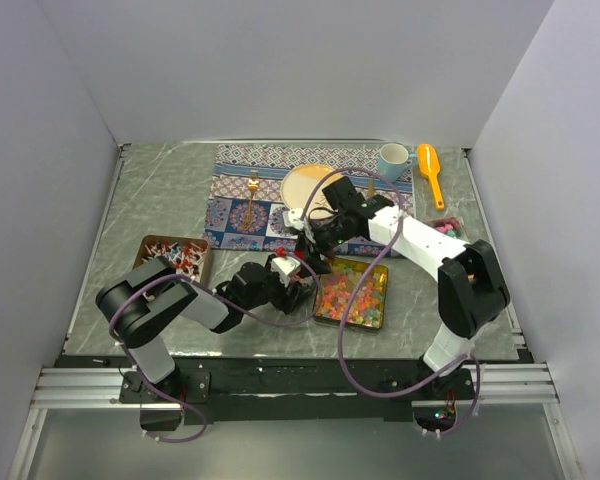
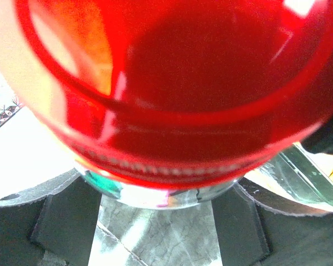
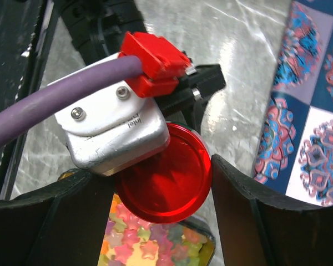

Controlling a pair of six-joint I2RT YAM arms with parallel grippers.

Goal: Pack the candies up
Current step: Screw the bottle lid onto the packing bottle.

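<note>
1. The right fingers [image 3: 238, 210] press against opposite edges of a round red lid [image 3: 166, 185], gripping it.
2. The left fingers [image 2: 61, 221] are closed around a clear jar [image 2: 155, 193] just under that lid. The translucent red top fills most of the left wrist view.
3. In the right wrist view, the left arm's silver wrist camera [image 3: 111, 133], with a red plug [image 3: 155, 61] and a thick purple cable [image 3: 33, 94], partly covers the lid.
4. The candies [image 3: 147, 244] — tiny pastel stars in pink, yellow, orange and green — lie heaped in a shallow dark-rimmed tray [image 1: 384, 300], directly below the lid and just right of the jar.
5. The tray sits on the grey marbled desk [image 1: 160, 190], a little right of the middle and toward the near edge.
6. Beyond the tray lies a patterned mat [image 1: 240, 215] carrying a pale round plate [image 1: 305, 185]. A light blue cup [image 1: 392, 158] and an orange scoop [image 1: 430, 172] are by the mat's far right corner.
7. A cardboard box [image 1: 145, 243] of small red and white items sits at the left of the desk. Its contents are too small to identify.
</note>
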